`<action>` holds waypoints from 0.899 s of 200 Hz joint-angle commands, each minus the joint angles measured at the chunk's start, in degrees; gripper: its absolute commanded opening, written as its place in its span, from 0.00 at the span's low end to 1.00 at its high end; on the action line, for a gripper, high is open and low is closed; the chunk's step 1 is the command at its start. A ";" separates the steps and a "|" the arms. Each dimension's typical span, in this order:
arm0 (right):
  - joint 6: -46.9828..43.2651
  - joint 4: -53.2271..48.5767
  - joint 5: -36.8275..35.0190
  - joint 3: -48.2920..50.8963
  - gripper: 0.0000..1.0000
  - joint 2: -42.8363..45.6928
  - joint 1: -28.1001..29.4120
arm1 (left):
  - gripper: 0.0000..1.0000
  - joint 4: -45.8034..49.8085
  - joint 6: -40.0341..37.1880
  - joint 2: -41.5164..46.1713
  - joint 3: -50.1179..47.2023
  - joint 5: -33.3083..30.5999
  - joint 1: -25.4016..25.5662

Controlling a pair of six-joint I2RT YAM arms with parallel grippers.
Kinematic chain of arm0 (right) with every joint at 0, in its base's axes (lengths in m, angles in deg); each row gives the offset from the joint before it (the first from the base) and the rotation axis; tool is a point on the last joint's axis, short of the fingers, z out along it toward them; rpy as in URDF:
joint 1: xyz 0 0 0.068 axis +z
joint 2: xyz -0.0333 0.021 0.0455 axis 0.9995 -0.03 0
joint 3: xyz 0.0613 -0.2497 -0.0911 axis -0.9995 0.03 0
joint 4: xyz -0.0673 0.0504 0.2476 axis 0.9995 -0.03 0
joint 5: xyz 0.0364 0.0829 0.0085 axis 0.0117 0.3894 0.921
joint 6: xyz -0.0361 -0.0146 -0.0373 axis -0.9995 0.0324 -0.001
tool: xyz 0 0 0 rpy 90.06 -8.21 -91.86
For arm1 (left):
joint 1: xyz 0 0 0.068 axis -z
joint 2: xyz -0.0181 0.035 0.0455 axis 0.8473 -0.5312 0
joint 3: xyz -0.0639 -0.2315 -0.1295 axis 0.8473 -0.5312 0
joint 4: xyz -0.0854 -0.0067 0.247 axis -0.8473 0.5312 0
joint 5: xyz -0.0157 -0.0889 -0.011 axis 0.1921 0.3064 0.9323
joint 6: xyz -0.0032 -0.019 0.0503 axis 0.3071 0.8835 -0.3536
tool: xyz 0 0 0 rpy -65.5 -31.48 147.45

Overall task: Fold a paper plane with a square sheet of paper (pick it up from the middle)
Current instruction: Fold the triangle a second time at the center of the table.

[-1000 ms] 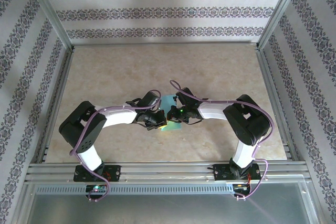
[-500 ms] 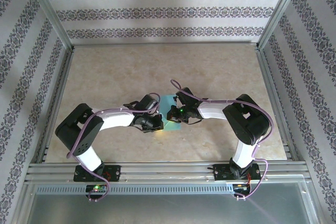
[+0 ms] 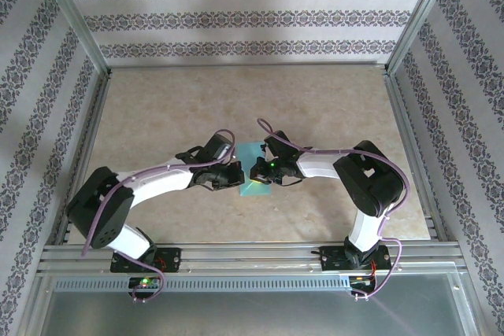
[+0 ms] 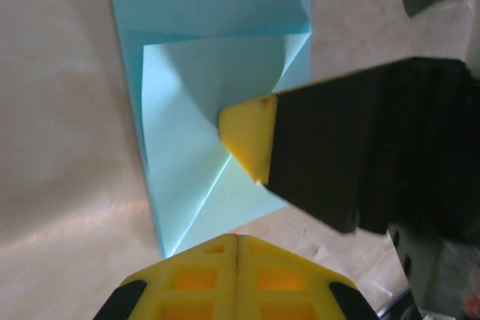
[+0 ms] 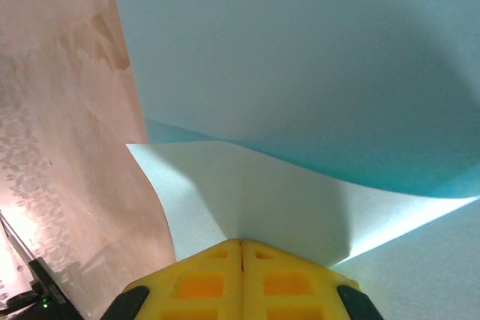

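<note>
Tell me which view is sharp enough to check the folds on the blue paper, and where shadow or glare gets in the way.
Left wrist: creases on the blue paper read crisp; its own left claw is blurred, pale glare on the table. Right wrist: paper soft, broad shadow upper right, glare lower left. Top external: even light, paper tiny.

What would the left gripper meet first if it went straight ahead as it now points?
The folded light-blue paper, whose near edge lies just ahead of the shut left gripper. Next, probably the right gripper, tip on the flap; depth is unclear.
</note>
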 commanded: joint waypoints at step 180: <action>-5.87 -4.28 -2.82 -1.43 0.01 0.40 2.18 | 0.00 0.15 4.02 -9.77 -1.29 -1.15 0.61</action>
